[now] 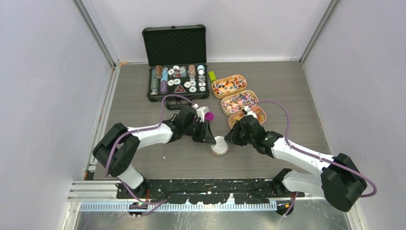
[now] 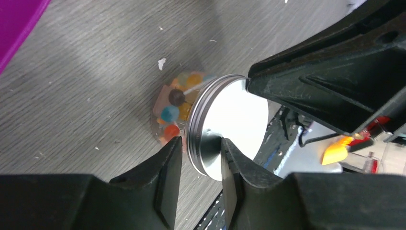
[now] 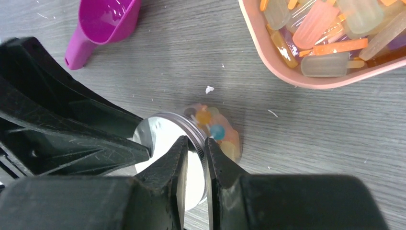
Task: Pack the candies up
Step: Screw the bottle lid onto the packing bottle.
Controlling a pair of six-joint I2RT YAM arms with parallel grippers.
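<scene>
A small clear jar of candies (image 1: 219,146) stands on the table between the two arms, with a silver screw lid (image 2: 234,120) on it. Round candies (image 2: 174,108) in orange, blue and brown show through the glass, and in the right wrist view (image 3: 215,127) too. My left gripper (image 2: 201,148) straddles the lid's rim, one finger on the lid's top and one against the jar's side. My right gripper (image 3: 196,146) pinches the lid's rim (image 3: 191,127) from the opposite side, jaws nearly together. More candies (image 3: 325,28) fill a pink tray (image 3: 287,67).
A magenta scoop (image 1: 209,115) lies just behind the jar. Three oval trays (image 1: 229,86) of sweets sit in a row at the right rear. An open black case (image 1: 177,79) with poker chips stands at the back, with a yellow-green block (image 1: 212,75) beside it.
</scene>
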